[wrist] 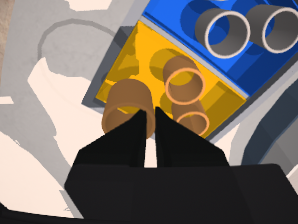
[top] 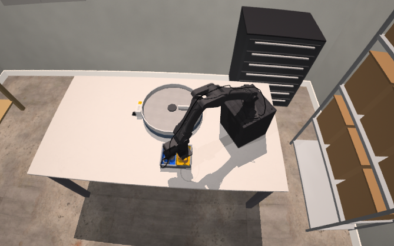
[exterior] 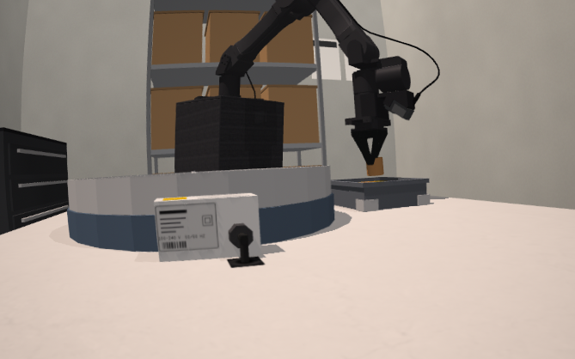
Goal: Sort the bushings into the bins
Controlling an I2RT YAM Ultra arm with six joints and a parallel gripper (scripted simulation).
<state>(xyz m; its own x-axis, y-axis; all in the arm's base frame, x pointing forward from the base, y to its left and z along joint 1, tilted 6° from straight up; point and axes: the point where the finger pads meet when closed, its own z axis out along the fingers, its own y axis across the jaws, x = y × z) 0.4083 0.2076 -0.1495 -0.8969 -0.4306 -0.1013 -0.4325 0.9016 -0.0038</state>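
My gripper (top: 186, 152) (exterior: 370, 162) (wrist: 150, 113) is clenched on the wall of a bronze bushing (exterior: 375, 167) (wrist: 127, 97), suspended above the yellow bin (top: 179, 163) (wrist: 145, 45). At the turntable's (top: 158, 119) (exterior: 209, 191) left side in the top view stands a white box (top: 138, 109) (exterior: 235, 209), a black fitting (top: 133, 113) (exterior: 243, 245) beside it. Its label (exterior: 186, 227) bears a barcode and "240 V"; finer print is illegible. The yellow bin contains two bronze bushings (wrist: 185, 82); the blue bin (top: 169, 163) (wrist: 167, 7), at least two steel ones.

Arm (top: 189, 120) (exterior: 253, 39) arched, jaws pointed down
The wrist (exterior: 364, 84) hung roughly upright, the fingertips (exterior: 371, 159) nearly together.
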